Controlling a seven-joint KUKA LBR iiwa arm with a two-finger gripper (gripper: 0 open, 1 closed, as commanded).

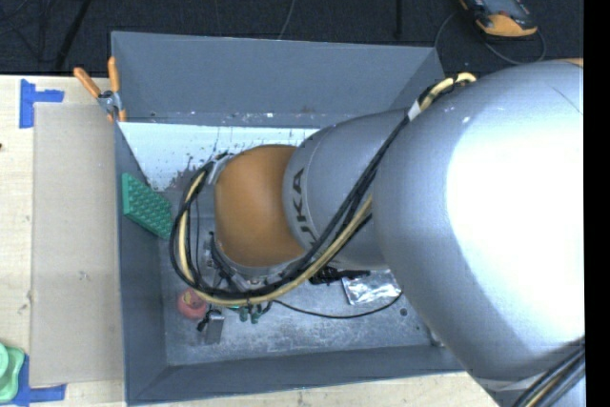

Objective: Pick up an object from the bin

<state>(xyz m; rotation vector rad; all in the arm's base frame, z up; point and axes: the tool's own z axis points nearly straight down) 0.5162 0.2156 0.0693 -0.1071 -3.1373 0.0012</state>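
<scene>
My gripper [211, 326] reaches down at the bin's front left, under the orange wrist cover, and is mostly hidden by it. A small round red thing [193, 303] lies on the bin floor right beside it, to its left. Whether the two touch I cannot tell. A green studded plate [146, 205] leans against the left wall, farther back. A crumpled silver foil packet [372, 289] lies to the right, partly under the arm.
The big grey arm and its cables cover the middle and right of the bin. The front wall stands close below the gripper. Dark specks dot the back left floor.
</scene>
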